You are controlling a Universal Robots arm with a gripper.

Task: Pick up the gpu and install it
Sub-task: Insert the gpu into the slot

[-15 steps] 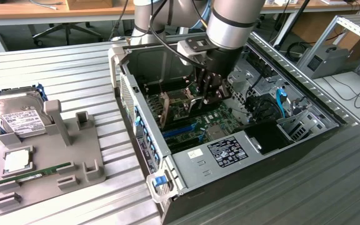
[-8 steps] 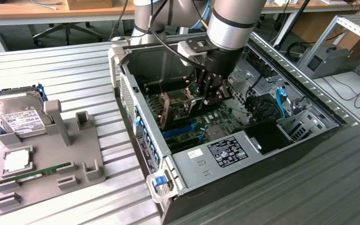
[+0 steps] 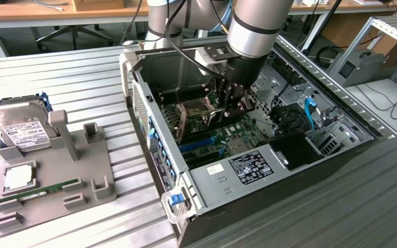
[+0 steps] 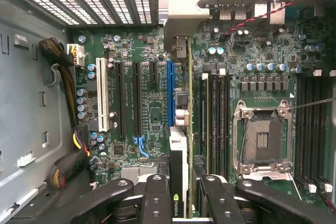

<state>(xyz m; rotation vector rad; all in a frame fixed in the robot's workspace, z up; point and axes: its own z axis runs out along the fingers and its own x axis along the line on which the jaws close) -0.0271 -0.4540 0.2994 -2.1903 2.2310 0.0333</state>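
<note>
**Exterior view.** In the upper centre of the frame, the arm reaches down into the open computer case (image 3: 138, 98). The gripper (image 3: 227, 103) hangs over the motherboard (image 3: 212, 132). What sits between its fingers is largely masked by the fingers and is hard to make out here. At the exterior view's left, a grey fixture (image 3: 98, 178) carries a hard drive (image 3: 20, 129) and a memory stick (image 3: 36, 192). The fixture's far left edge is in view.

**Wrist view.** The gripper's fingers (image 4: 157, 198) are clenched on the gpu (image 4: 177, 150), which is seen edge-on as a thin pale strip. It runs just beside the blue slot (image 4: 169, 93) and ends in an overexposed silvery bracket (image 4: 181, 14). The card's connector edge is hidden, so it cannot be judged whether it is seated in a slot. The CPU socket (image 4: 261, 140) lies well apart from the card. The finger bases are cropped by the frame.
</note>
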